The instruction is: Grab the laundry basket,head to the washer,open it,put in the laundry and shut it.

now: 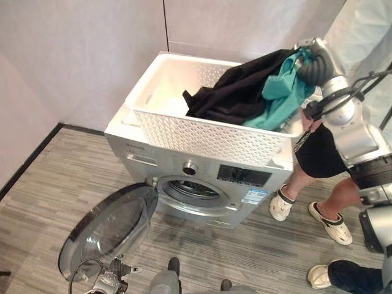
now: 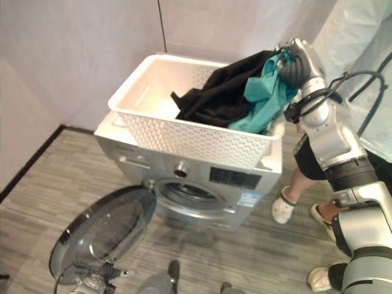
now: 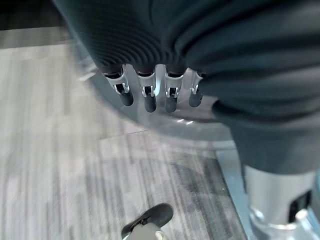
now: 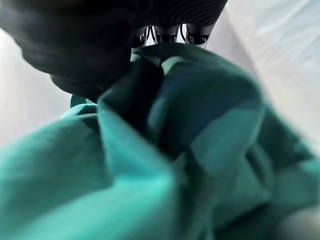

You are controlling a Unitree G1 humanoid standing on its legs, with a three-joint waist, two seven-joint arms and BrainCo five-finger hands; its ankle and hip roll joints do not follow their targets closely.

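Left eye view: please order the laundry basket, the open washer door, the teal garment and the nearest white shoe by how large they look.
1. laundry basket
2. washer door, nearer the camera, so unsure
3. teal garment
4. white shoe

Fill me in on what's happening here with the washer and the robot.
A white laundry basket sits on top of the washer, whose round door hangs wide open. The robot's right hand is at the basket's far right corner, closed on a teal garment that lies over black clothing, apparently lifting it out. The left hand hangs low near the open door, fingers relaxed and empty. A person in white shoes stands beside the washer.
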